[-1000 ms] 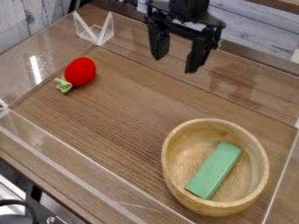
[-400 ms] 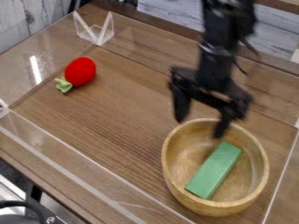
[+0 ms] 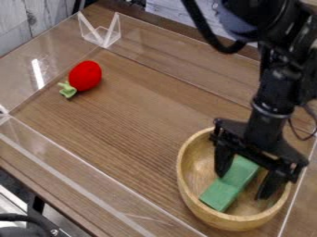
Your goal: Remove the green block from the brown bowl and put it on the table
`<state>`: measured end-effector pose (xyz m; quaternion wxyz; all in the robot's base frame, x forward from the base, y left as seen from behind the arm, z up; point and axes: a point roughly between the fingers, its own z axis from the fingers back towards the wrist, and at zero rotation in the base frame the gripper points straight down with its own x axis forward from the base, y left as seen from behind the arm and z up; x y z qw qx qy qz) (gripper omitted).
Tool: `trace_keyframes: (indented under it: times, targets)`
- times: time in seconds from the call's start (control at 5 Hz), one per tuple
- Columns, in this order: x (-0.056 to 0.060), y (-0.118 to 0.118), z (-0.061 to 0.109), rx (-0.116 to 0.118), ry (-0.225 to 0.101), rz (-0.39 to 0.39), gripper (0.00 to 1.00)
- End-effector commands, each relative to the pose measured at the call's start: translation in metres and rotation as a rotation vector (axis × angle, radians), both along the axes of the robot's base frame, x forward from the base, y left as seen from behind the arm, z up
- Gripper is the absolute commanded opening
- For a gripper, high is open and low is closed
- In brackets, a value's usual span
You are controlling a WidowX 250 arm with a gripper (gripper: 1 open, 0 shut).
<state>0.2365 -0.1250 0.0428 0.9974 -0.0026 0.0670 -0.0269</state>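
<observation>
Wood-grain surface (image 3: 136,120) bare of green block (image 3: 235,188) — it lies in brown bowl (image 3: 198,153); my jaws (image 3: 257,174) spread, straddling it, nothing gripped.

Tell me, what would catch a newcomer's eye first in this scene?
Probably the black gripper at lower right, reaching straight down into the brown bowl with its jaws spread open on either side of the bright green block lying inside. Next, the red round toy with a green stem, alone on the table at upper left.
</observation>
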Motion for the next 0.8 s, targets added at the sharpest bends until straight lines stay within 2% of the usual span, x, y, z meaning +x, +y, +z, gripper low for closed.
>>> trace_keyframes:
  times: [0.0, 0.4, 0.6]
  targets:
    - [-0.004, 0.002, 0.000, -0.007, -0.022, -0.005, 1.00]
    - [0.003, 0.013, -0.012, 0.008, -0.028, 0.080, 1.00]
    - [-0.001, 0.021, -0.009, 0.021, -0.032, 0.089, 1.00]
